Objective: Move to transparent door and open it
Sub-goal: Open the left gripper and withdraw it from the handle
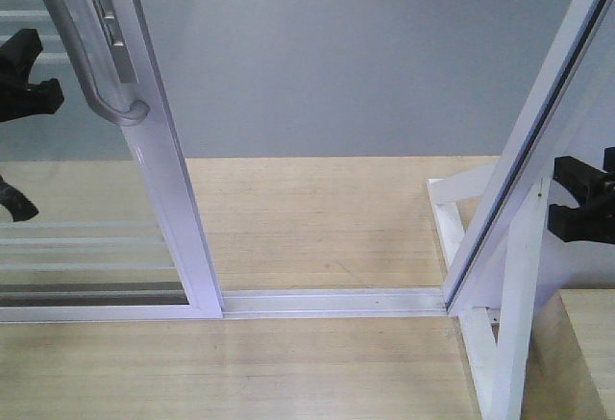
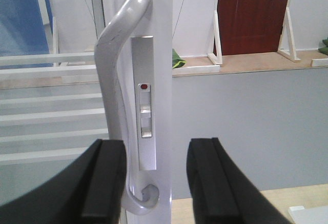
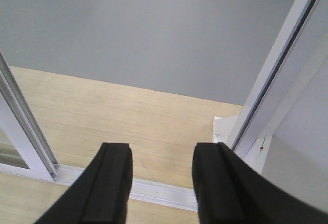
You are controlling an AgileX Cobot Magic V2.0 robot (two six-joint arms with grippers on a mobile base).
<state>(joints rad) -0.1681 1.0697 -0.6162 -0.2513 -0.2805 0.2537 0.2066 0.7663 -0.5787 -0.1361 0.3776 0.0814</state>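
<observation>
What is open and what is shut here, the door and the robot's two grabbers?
transparent door: slid open, a gap along the floor track
door handle: not gripped
lock indicator: shows red
left gripper: jaws open, short of the handle
right gripper: jaws open, empty

A wide gap lies open between the transparent door (image 1: 163, 199) and the handleless panel (image 1: 538, 141); the brace post (image 1: 514, 343) crowds the right.
</observation>
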